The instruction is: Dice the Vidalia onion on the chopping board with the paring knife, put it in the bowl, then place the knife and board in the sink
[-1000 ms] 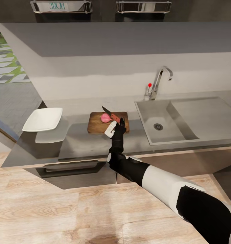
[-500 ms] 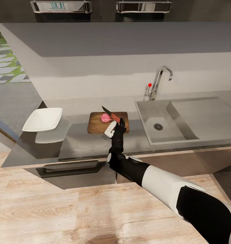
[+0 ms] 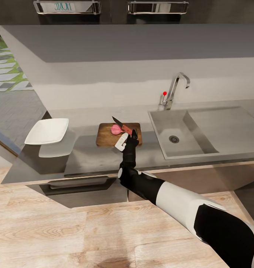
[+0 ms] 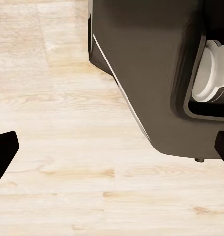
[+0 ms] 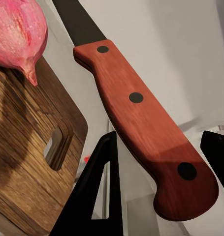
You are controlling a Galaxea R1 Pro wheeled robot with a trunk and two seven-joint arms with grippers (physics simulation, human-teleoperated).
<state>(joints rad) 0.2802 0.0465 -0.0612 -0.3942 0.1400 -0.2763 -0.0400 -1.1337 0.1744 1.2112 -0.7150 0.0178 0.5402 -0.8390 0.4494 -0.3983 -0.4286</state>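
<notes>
The right gripper (image 3: 131, 134) is clenched on the reddish handle of the paring knife (image 3: 121, 125), its dark blade over the pink onion (image 3: 116, 129) on the chopping board (image 3: 104, 137), on the table (image 3: 93, 154) between the white bowl (image 3: 47, 131) and the sink (image 3: 179, 136); no readable writing on them.

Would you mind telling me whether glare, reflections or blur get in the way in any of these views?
Head view: the countertop is glossy and mirrors the bowl just below it; the onion stays sharp. Right wrist view: the paring knife handle is very close and slightly soft. Left wrist view: evenly lit wooden floor, no glare.
</notes>
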